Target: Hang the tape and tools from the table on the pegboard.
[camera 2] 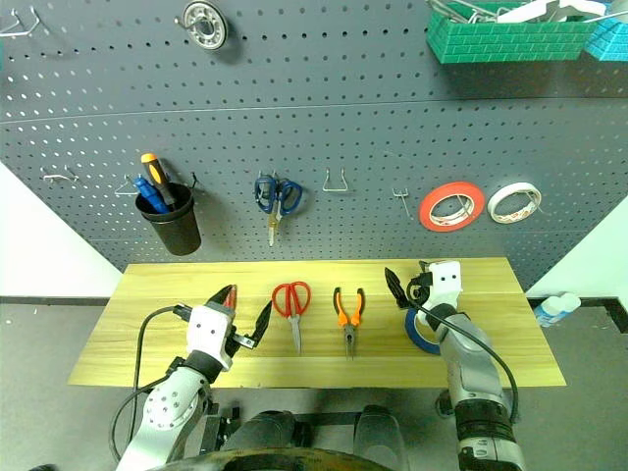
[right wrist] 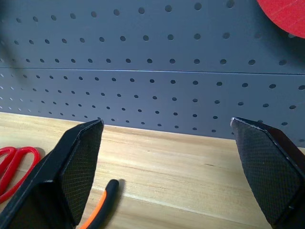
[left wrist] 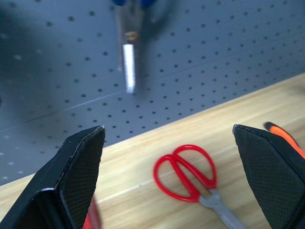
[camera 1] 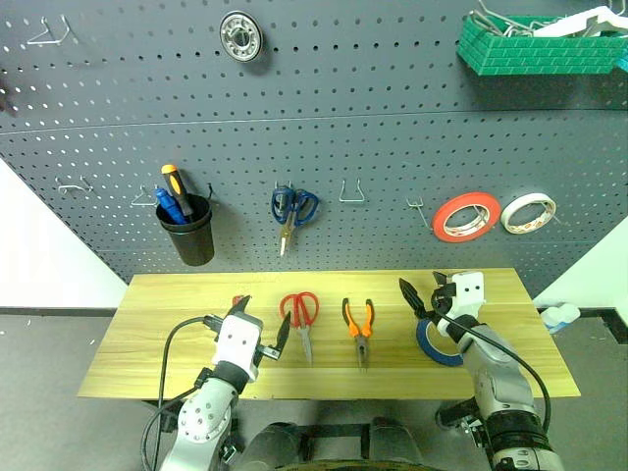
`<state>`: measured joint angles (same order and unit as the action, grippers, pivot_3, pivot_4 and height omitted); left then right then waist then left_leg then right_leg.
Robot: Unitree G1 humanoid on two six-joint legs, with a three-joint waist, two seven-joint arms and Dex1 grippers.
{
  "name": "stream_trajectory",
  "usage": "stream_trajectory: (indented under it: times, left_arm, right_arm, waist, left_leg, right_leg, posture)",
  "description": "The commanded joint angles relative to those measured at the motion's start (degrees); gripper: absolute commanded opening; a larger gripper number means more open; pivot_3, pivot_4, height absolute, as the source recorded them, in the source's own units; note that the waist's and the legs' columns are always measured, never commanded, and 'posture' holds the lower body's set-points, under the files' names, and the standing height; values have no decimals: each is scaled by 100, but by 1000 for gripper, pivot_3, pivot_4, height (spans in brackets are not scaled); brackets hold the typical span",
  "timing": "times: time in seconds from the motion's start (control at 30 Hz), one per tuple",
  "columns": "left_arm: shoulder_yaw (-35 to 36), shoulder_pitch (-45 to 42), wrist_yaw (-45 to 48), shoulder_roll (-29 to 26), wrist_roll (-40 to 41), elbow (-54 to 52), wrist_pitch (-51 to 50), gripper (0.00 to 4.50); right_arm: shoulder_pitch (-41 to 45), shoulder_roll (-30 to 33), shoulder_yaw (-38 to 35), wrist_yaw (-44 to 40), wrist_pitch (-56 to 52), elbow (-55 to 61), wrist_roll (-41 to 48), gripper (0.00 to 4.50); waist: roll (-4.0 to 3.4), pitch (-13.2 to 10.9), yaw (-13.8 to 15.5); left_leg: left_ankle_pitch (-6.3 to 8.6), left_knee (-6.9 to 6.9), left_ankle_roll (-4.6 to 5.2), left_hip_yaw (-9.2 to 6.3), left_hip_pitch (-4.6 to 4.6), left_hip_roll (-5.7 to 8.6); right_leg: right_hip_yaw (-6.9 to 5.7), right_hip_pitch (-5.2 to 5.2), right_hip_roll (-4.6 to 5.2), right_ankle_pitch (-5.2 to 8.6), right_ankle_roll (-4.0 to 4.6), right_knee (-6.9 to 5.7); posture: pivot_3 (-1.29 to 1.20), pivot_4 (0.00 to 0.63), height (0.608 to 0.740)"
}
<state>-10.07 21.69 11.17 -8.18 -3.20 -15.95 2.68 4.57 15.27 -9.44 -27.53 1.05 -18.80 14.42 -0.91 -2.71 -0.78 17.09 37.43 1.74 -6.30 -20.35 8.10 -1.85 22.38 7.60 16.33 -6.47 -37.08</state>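
On the light wood table [camera 1: 167, 339] lie red-handled scissors [camera 1: 300, 314] and, to their right, orange-and-black pliers [camera 1: 358, 326]. A dark blue tape roll [camera 1: 435, 345] rests further right, partly hidden beneath my right gripper [camera 1: 427, 292], which hovers open and holds nothing. My left gripper [camera 1: 263, 322] is open just left of the scissors, over the table. A small red-handled screwdriver [camera 2: 228, 293] peeks out behind its left finger. The dark grey pegboard [camera 1: 392, 147] rises behind the table. The left wrist view shows the scissors [left wrist: 188, 174] ahead between the fingers.
Hanging on the pegboard are a black cup of screwdrivers [camera 1: 188, 234], blue-handled scissors [camera 1: 292, 208], a red-orange tape roll [camera 1: 465, 217], a white roll [camera 1: 528, 212] and a green basket [camera 1: 540, 47]. Bare hooks [camera 1: 352, 192] sit between the scissors and the rolls.
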Motion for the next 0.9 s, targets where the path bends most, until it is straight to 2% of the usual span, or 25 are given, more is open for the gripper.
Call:
stream_trajectory:
  times: [0.03,0.47,0.73,0.9]
  left_arm:
    - [-8,-39,6,-7,22,-263,12,4479]
    - [-13,-45,61,-26,99,-432,-83,4479]
    - [-825,-17,165,321,-5,6,-124,4479]
    - [-1205,-96,54,297,-429,189,11,4479]
  right_arm:
    - [148,29,-17,5,189,76,-34,4500]
    - [112,85,-112,-103,93,37,86,4500]
    - [286,158,-211,-155,53,-110,195,4500]
    - [334,173,-205,-185,51,-197,211,4500]
  waist:
    - [0,0,1]
    - [0,0,-1]
    - [-1,2,-2]
    - [-3,3,9]
  left_leg:
    - [0,0,0,0,0,0]
    - [0,-1,0,0,1,-1]
    - [0,0,0,1,1,0]
    - [0,-2,0,0,1,-2]
  right_leg:
    - [0,0,0,0,0,0]
    - [1,1,-2,0,0,-1]
    - [1,-1,-1,0,0,0]
    - [1,1,0,0,0,-1]
  posture:
    - [-123,0,736]
    - [-125,0,736]
    - [-114,0,736]
    - [-112,0,736]
